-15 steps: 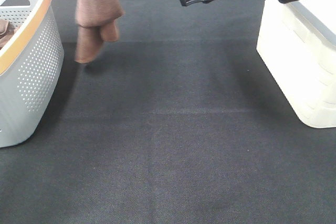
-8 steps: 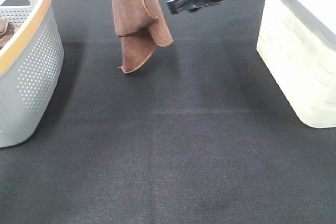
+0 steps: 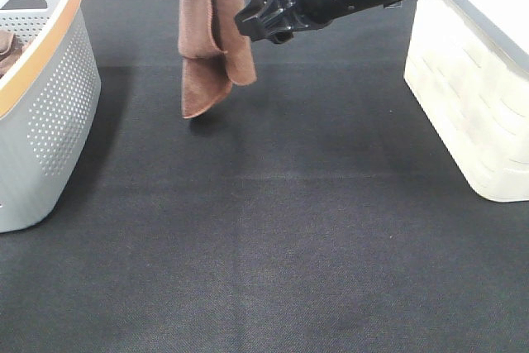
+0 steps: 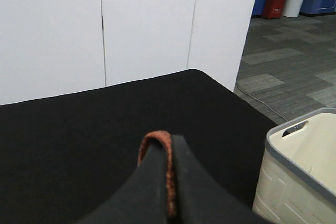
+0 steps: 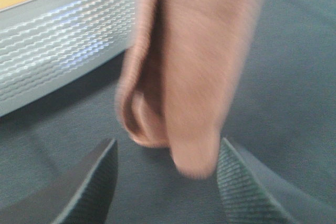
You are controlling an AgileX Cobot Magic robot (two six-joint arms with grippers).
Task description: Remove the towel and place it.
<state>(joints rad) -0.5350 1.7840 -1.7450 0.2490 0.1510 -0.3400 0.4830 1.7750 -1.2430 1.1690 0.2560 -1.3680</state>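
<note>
A brown towel (image 3: 211, 31) hangs folded above the black mat, its lower end just over the mat, right of the basket. My left gripper (image 4: 169, 148) is above the top edge of the exterior view. In the left wrist view it is shut on the towel's edge (image 4: 156, 137). My right gripper (image 3: 254, 22) is open and reaches in from the right, right beside the hanging towel. In the right wrist view the towel (image 5: 194, 66) hangs blurred just ahead of the open fingers (image 5: 89, 182), with its lower end between them.
A grey perforated basket (image 3: 50, 97) with a yellow rim stands at the left, with brown cloth inside; it also shows in the right wrist view (image 5: 52, 24). A white bin (image 3: 471, 97) stands at the right, and shows in the left wrist view (image 4: 299, 171).
The towel has been carried right, away from the basket toward the middle. My right gripper has moved left and lower, up to the towel.
</note>
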